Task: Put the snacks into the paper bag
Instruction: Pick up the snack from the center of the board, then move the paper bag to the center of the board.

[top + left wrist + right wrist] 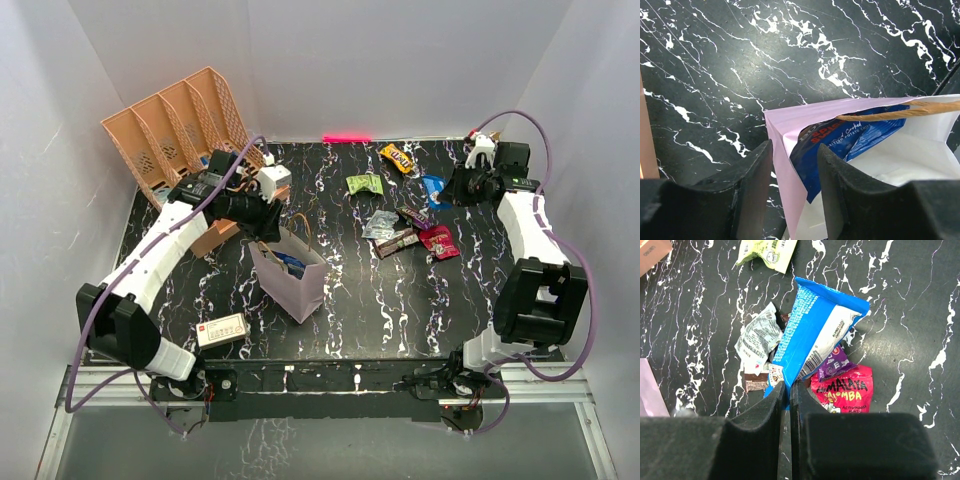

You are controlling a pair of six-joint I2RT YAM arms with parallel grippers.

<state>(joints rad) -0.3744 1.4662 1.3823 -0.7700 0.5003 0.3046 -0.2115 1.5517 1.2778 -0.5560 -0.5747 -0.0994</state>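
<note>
Left of centre on the bench point(400, 310), the paper bag point(295, 280) stands upright with its mouth open; inside it sits a large blue crisp packet point(840, 145), against the wall nearest the left hand point(795, 147); that hand is astride the bag's rim, one finger outside the wall and one inside, fingers part way apart. Right hand point(788, 385) is closed on the end of a blue-and-white packet point(815, 325), over a loose pile on the bench: red packet point(845, 390), purple wrapper point(835, 362), silver wrapper point(757, 337), dark brown bar point(756, 382). Green packet point(364, 184) and yellow-brown wrapper point(398, 156) lie apart, further back; peach organiser point(170, 130) stands rear left; white box point(222, 330) lies front left.
</note>
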